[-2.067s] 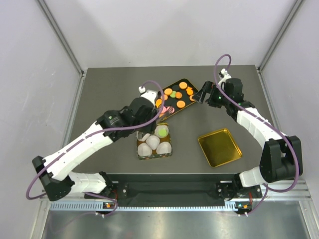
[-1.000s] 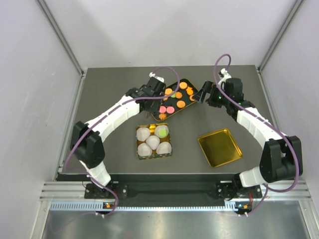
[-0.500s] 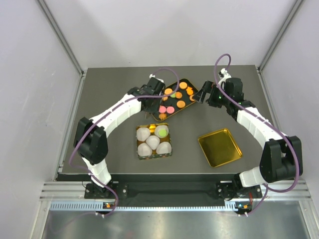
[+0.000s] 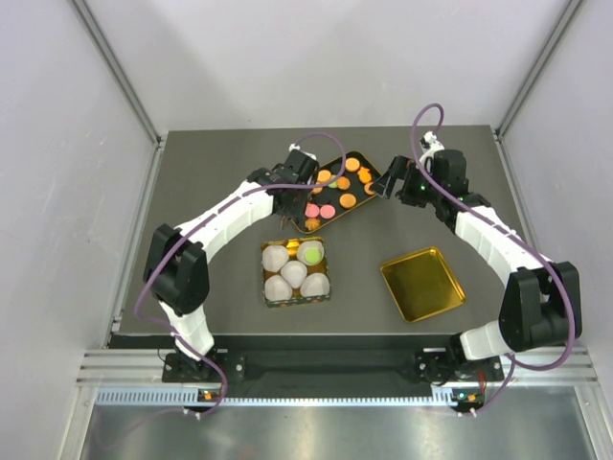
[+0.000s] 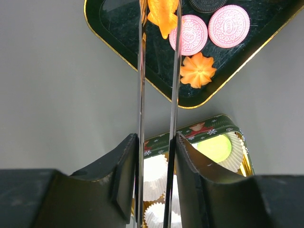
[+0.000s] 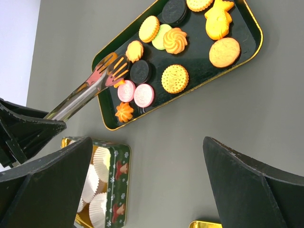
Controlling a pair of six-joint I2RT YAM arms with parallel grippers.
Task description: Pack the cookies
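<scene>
left gripper (image 5: pixel 156 142): narrow, clamped on the tongs (image 5: pixel 141 71), over the left end of the black tray (image 6: pixel 199 47)
tongs' tips: either side of an orange cookie (image 5: pixel 164 14) on the black tray; cannot tell if it is lifted
cookies (image 6: pixel 175 78): spread over the black tray, mostly orange; two pink ones (image 5: pixel 192 34) side by side just beside the tongs
right gripper (image 6: pixel 147 190): fingers wide apart, nothing between them, just off the black tray's right end
tin (image 6: pixel 118 175): near side of the black tray, filled with white paper cups (image 4: pixel 287 273); a green cookie (image 5: pixel 216 147) lies in one cup
gold tray (image 4: pixel 421 283): near-right of the black tray, well apart
</scene>
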